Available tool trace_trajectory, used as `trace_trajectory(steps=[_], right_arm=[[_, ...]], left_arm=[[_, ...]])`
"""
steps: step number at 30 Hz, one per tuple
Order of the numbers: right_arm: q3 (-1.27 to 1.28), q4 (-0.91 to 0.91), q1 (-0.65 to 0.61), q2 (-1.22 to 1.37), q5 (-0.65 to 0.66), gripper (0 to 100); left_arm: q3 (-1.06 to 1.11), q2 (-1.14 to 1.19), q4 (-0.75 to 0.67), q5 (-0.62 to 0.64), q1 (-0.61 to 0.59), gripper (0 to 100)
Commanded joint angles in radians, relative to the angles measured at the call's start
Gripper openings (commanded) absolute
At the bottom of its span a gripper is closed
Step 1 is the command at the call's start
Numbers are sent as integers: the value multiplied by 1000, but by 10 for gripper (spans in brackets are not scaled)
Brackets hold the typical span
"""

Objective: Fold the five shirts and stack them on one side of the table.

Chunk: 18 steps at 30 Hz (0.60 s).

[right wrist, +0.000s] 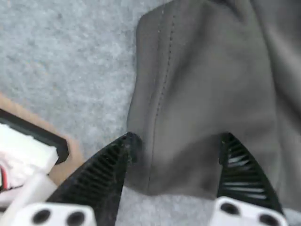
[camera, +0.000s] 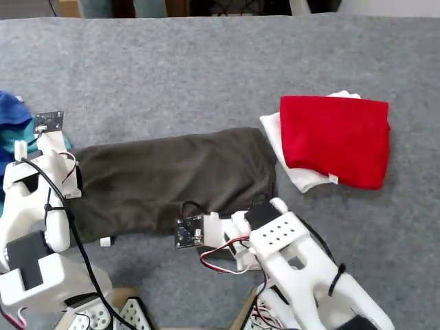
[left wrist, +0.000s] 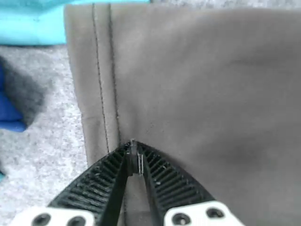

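We log left gripper [left wrist: 134, 153] pinched tight on olive shirt [left wrist: 202, 94] hem; right gripper [right wrist: 176, 148] wide open astride its edge; high view adds red shirt [camera: 335, 139] atop white shirt [camera: 300, 174].

I see lots of bare table [camera: 206, 62] on the far side. A gripper can pass there with nothing in its way. The dark shirt [camera: 172, 175] lies long across the middle and blocks the path from near to far. One end sits just beside the white shirt [camera: 297, 175], which has the red shirt [camera: 335, 137] on top, so there is hardly a gap there. At the other end, the blue shirt [camera: 10, 110] and the teal shirt [left wrist: 28, 23] crowd the table edge by my left arm [camera: 34, 206]. My right arm [camera: 302, 261] fills the near side, with loose wires [camera: 223, 256] beside it.
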Motion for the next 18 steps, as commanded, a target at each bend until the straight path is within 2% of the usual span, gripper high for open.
trace_trajectory(steps=[1, 8, 11, 14, 18], right_arm=[[15, -98, -11, 61, -12, 293], [13, -262, 17, 266, -14, 284], [-27, -284, 44, 328, -12, 185], [-47, -284, 44, 346, -12, 16], [-88, -265, 57, 346, -12, 26]], left_arm=[[-27, 3, -8, 17, -1, 32], [-25, 3, -6, 18, 1, 32], [-27, 3, 11, 18, 1, 32], [-27, 3, 12, 18, -1, 31], [-28, 3, 8, 18, -2, 32]])
